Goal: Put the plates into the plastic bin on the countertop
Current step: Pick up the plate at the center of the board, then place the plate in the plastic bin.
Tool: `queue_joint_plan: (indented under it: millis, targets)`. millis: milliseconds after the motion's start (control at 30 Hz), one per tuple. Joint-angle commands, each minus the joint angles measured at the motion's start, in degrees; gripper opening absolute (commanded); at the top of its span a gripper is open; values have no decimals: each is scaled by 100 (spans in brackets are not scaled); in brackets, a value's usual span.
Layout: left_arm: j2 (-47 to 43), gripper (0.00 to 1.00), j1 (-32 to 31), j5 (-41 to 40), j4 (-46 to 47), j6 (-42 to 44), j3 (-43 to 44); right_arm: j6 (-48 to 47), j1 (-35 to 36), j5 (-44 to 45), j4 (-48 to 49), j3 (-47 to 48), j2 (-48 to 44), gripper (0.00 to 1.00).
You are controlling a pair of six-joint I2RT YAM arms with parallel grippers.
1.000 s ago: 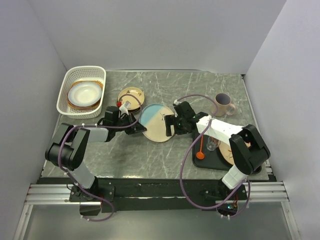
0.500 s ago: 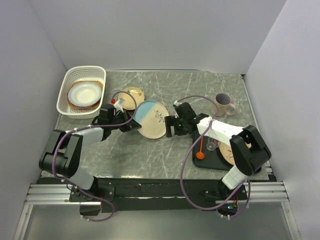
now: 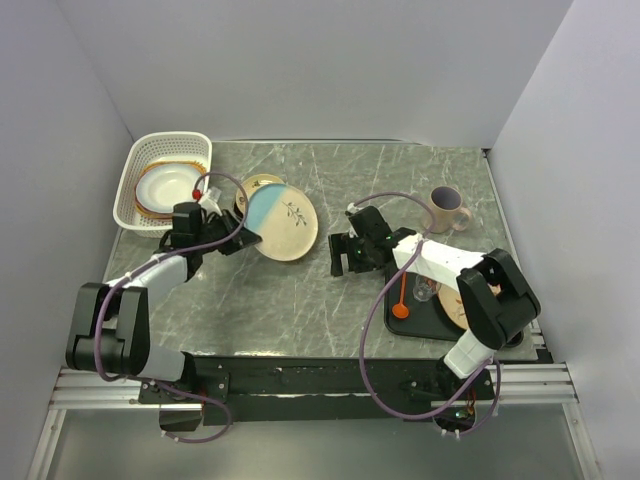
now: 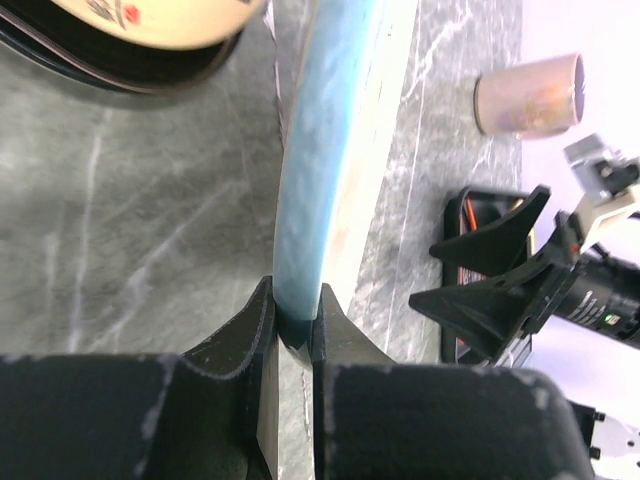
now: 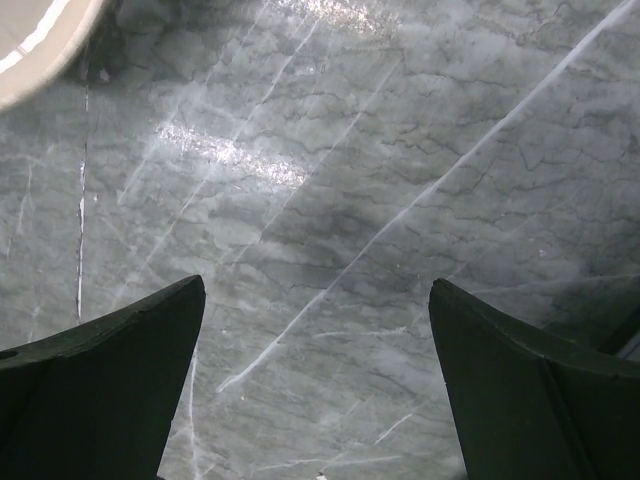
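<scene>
**Ana:** Gripping anything, was the left gripper [image 4: 295, 320]?

**Ben:** Yes. Its two fingers [image 4: 250, 330] were clamped on the blue edge of the blue-and-cream plate [image 3: 283, 222]. The rim was pinched tight between them. The plate was held up off the countertop [image 3: 300, 300], with its sprig side facing the overhead camera.

**Ana:** And where was that plate compared with the white bin [image 3: 130, 175]?

**Ben:** Just to the right of it, not inside. From above it overlapped the small tan plate [image 3: 258, 183], which lay on a dark dish behind it. The bin sat in the far left corner. It held a stack of plates [image 3: 168, 185], a cream one on top and an orange-brown rim showing beneath.

**Ana:** What about the right gripper [image 5: 315, 290]?

**Ben:** Its fingers were spread wide over bare marble with nothing between them. It was near the middle of the counter, apart from the held plate to its left. A sliver of cream rim showed in the top corner of its wrist view.

**Ana:** Further out?

**Ben:** A mug [image 3: 447, 208] stood at the far right. A black tray [image 3: 420, 325] lay near the right arm's base with an orange utensil [image 3: 400, 308] on it.
</scene>
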Motion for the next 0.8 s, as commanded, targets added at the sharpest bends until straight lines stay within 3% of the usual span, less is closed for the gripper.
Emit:
queue_joint_plan:
  millis: [0, 433, 767]
  targets:
    - [-433, 1, 228, 517, 942, -177, 401, 23, -25, -78, 170, 28, 78, 100]
    - [-495, 1, 598, 553, 1260, -547, 559, 32, -25, -175, 284, -69, 166, 100]
    - [-328, 1, 1256, 640, 1927, -1004, 454, 5, -25, -43, 275, -51, 158, 100]
